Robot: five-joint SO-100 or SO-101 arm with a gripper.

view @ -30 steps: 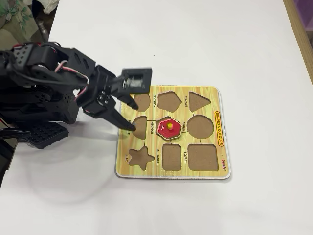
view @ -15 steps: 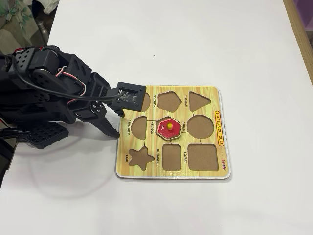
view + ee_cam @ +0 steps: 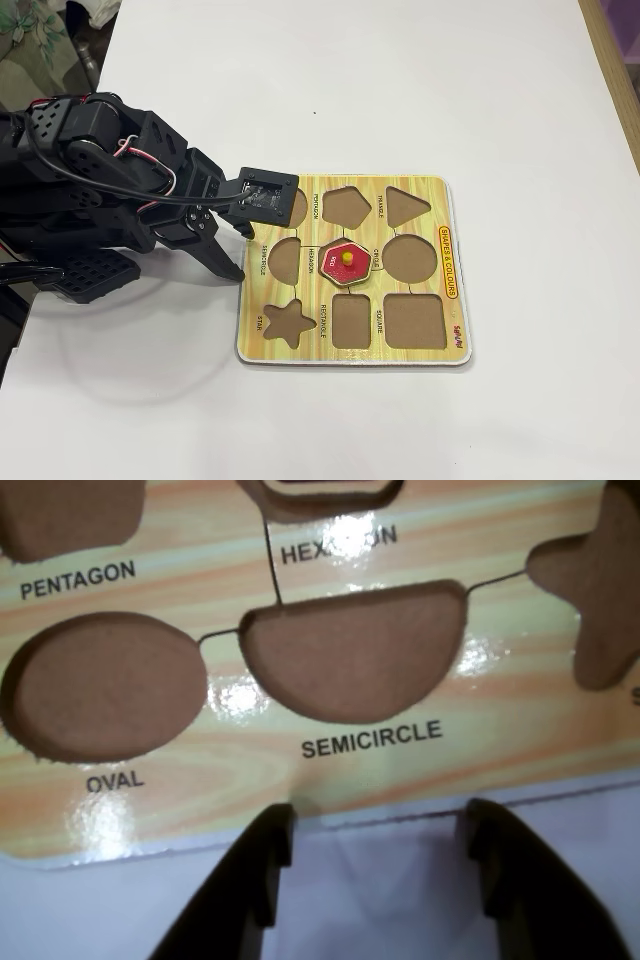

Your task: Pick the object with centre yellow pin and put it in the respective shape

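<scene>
The object with the centre yellow pin (image 3: 347, 259) is a red hexagon piece. It lies flat inside the HEXAGON recess (image 3: 320, 502) in the middle of the yellow puzzle board (image 3: 440, 200). The wrist view shows only the recess's lower rim, at the top edge, and the piece is not clear there. My gripper (image 3: 243, 256) is at the board's left edge, beside the semicircle cutout (image 3: 284, 258) and apart from the piece. In the wrist view the gripper (image 3: 378, 815) is open over the white table, just short of the board (image 3: 230, 750), with nothing between its fingers (image 3: 272, 845).
Empty cutouts surround the piece: pentagon (image 3: 346, 206), triangle (image 3: 406, 205), circle (image 3: 410, 258), star (image 3: 287, 322), rectangle (image 3: 351, 320) and square (image 3: 414, 320). The black arm and its base (image 3: 80, 215) fill the table's left side. The white table (image 3: 400, 90) extends beyond the board.
A second ago my open gripper reached over the semicircle cutout. It has drawn back left to the board's edge and has held still for the last half second. The piece has not moved.
</scene>
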